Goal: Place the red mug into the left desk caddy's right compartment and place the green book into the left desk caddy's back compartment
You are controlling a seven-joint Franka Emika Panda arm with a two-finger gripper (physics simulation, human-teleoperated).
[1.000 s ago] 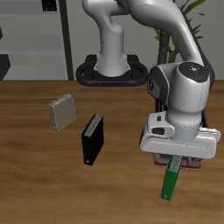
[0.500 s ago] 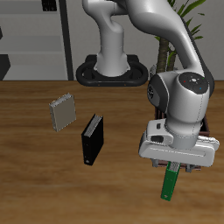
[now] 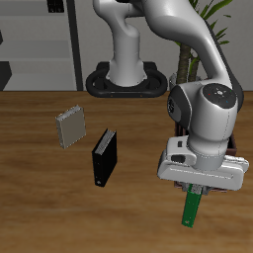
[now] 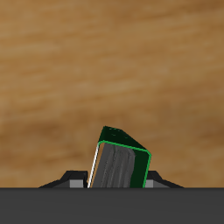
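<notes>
No words, brands or labels can be read on anything here.

There are three books in all: one green, one black and one grey. There is one robot arm with one gripper.

The gripper hangs over the wooden table near its front edge. It is closed tight on the green book. The book sticks out below the gripper, standing almost straight up and leaning a little. Its low end rests on the table. In the wrist view the green book shows its pale grey striped page edge, with a green rim around it. Brown table wood fills the space behind it.

The black book stands on the table to the side of the green book, a bit farther back. The grey book stands farther from the green book than the black one does, and farther back still. The two are near each other but do not touch.

A small dark bit of the left desk caddy peeks out behind the big white arm, just behind the green book. Its cells are hidden by the arm. The red mug does not show in either view.
</notes>
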